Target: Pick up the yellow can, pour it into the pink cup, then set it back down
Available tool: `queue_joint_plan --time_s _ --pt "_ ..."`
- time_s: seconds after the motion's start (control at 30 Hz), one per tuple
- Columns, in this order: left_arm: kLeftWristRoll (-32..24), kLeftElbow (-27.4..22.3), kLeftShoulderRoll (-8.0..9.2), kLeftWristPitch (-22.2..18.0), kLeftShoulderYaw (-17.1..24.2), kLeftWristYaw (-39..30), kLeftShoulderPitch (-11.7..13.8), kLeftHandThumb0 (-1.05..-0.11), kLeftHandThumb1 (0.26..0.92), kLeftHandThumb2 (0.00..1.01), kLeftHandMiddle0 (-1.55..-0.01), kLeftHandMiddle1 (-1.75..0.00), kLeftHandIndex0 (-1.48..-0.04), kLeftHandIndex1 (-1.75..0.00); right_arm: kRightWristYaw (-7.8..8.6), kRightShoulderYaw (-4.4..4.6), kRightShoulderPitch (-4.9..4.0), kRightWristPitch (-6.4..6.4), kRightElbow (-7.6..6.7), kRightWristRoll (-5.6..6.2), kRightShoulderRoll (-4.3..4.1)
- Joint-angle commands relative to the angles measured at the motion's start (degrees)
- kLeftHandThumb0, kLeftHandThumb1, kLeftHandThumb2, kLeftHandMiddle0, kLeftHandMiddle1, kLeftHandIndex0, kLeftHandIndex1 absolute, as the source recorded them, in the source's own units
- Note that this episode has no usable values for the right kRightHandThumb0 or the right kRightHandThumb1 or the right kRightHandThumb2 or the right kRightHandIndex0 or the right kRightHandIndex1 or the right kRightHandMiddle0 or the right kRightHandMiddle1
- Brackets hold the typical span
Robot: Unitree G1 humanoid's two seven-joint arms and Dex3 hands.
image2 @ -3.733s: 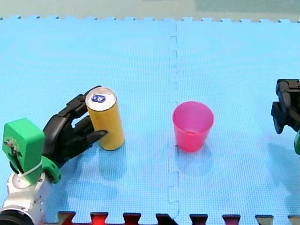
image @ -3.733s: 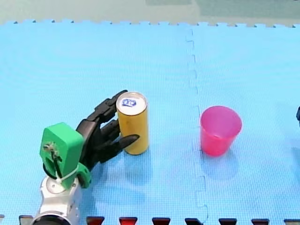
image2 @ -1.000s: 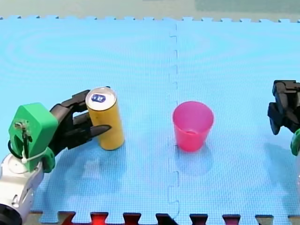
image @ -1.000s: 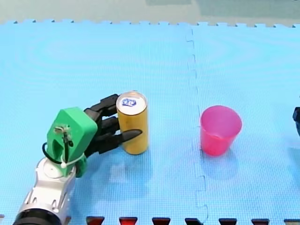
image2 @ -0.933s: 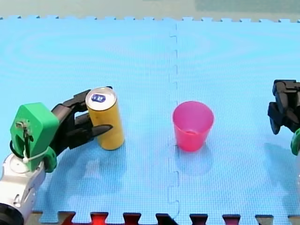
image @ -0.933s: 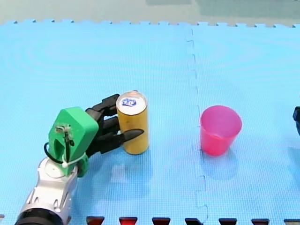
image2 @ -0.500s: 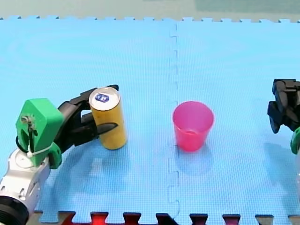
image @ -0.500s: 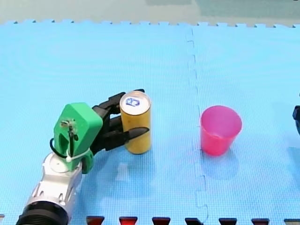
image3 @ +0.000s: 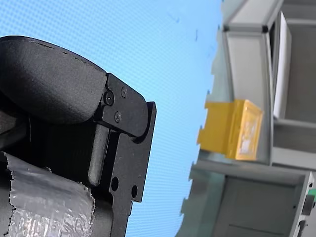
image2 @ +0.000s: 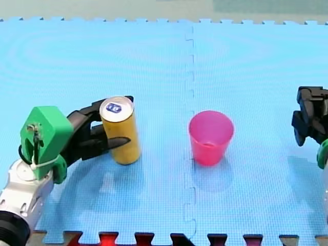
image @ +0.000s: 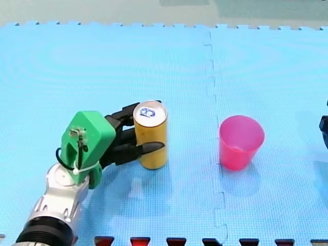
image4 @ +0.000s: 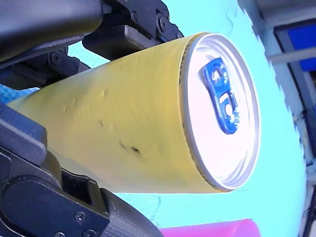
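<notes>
The yellow can [image: 151,136] stands upright on the blue mat at the left, silver top with a blue tab facing up. My left hand [image: 154,124] is shut on it: black fingers [image: 123,114] wrap the far side and the thumb [image: 146,148] crosses the front. The second wrist view shows the same can [image4: 123,128] held between black fingers [image4: 133,24]. The pink cup [image: 241,142] stands upright to the right of the can, apart from it. My right hand [image2: 311,122] is at the mat's right edge, holding nothing.
A jigsaw seam [image: 211,102] runs front to back through the blue foam mat [image: 102,61], between can and cup. The mat's toothed front edge [image: 174,241] lies close below. Past the mat's edge, a yellow box [image3: 232,129] sits by a grey frame.
My left hand has closed around the can and shifted it slightly to the right, toward the cup. The cup and my right hand have stayed put.
</notes>
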Motion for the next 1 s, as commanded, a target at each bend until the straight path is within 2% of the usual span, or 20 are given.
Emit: queue_joint_plan --time_s 0.0,0.03,0.07,0.1,0.13,0.2,0.63,0.97 --pt "1.77 -0.86 0.56 0.43 -0.74 2.82 0.45 -0.798 0.717 0.00 -0.67 -0.06 -0.64 -0.05 0.13 -0.10 -0.03 -0.24 -0.02 0.25 -0.09" --pt "2.99 -1.44 0.66 0.52 -1.08 5.21 0.71 -0.615 0.736 0.01 -0.88 -0.11 -0.85 -0.07 0.14 -0.13 -0.06 -0.22 -0.01 0.27 -0.07" --pt "4.20 -2.04 0.73 0.16 -1.34 7.86 1.06 -0.536 0.747 0.00 -0.99 -0.12 -0.95 -0.07 0.14 -0.15 -0.07 -0.23 0.01 0.30 -0.04" --pt "5.00 -2.51 0.75 -0.32 -1.43 9.95 1.39 -0.473 0.764 0.01 -1.15 -0.15 -1.08 -0.07 0.14 -0.17 -0.06 -0.24 0.01 0.31 -0.01" --pt "5.56 -2.88 0.71 -0.68 -1.48 11.62 1.67 -0.444 0.773 0.01 -1.24 -0.17 -1.16 -0.07 0.14 -0.19 -0.05 -0.27 0.01 0.32 0.00" --pt "6.12 -3.64 0.65 -0.86 -1.56 13.44 2.16 -0.417 0.782 0.00 -1.33 -0.17 -1.25 -0.05 0.15 -0.22 -0.03 -0.30 0.02 0.33 0.01" --pt "7.19 -8.14 1.70 1.02 -2.54 15.27 3.93 -0.397 0.778 0.00 -1.36 -0.08 -1.27 -0.01 -0.11 -0.29 -0.16 -0.31 -0.10 0.34 0.28" --pt "7.33 -9.91 1.59 2.71 -2.71 15.92 4.54 -0.391 0.777 0.00 -1.37 -0.04 -1.27 0.00 -0.11 -0.34 -0.15 -0.19 -0.02 0.38 0.32"
